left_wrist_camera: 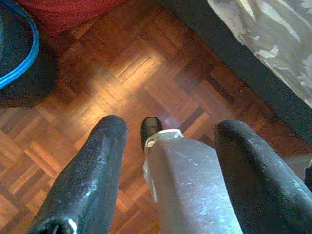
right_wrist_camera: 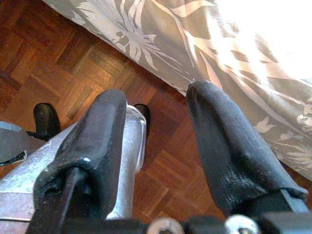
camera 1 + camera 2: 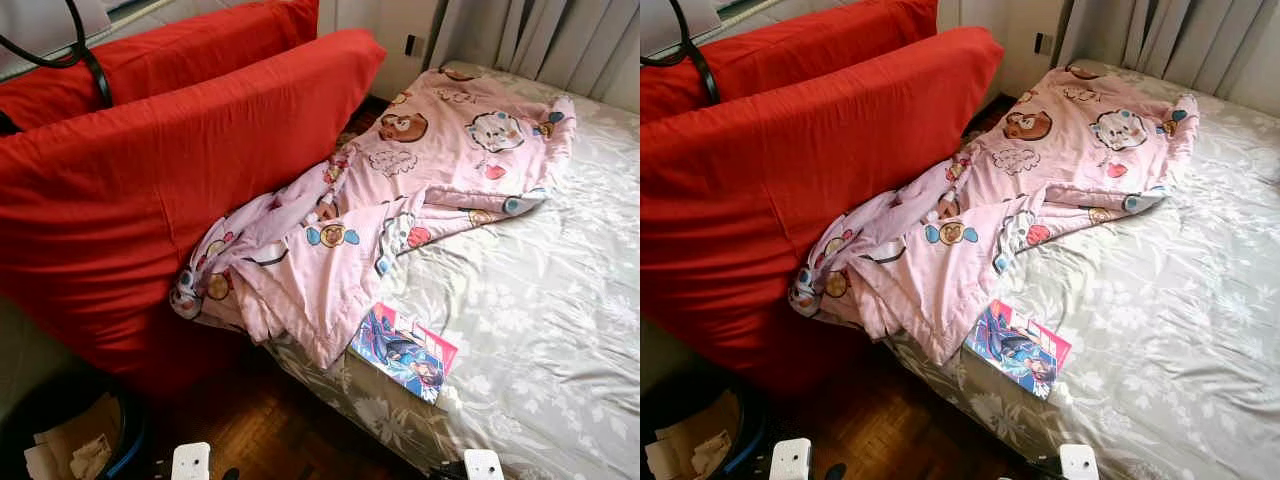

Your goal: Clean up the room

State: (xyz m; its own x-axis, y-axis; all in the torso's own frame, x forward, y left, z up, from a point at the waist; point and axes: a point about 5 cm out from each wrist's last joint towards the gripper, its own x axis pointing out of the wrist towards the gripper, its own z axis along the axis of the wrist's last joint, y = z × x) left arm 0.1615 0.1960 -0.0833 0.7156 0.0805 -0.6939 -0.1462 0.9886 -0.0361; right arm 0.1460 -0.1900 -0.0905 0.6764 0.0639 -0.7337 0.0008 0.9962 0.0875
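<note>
**A:** Head cam first. Pink blanket (image 3: pixel 400 190) is bunched across the far-left side of the bed (image 3: pixel 560 300), one end drooping off the edge against the red cushion (image 3: pixel 150 190). A book (image 3: pixel 404 352) sits at the near edge of the bed, corner just under the blanket. Bin (image 3: pixel 70 440) with paper is on the floor (image 3: pixel 270 430), near left.

**B:** I'd guess that book is the trouble. Tug the blanket and it could slide off the edge.

**A:** Yep. Left wrist cam: left gripper (image 1: pixel 170 180) hangs over the floor, fingers spread, nothing held, bin rim off to the side.

**B:** Right wrist?

**A:** Right gripper (image 2: pixel 156 161) is also spread and empty, hanging just beside the bed's sheet.

**B:** A finger could snag that sheet on the way up and drag it.
</note>
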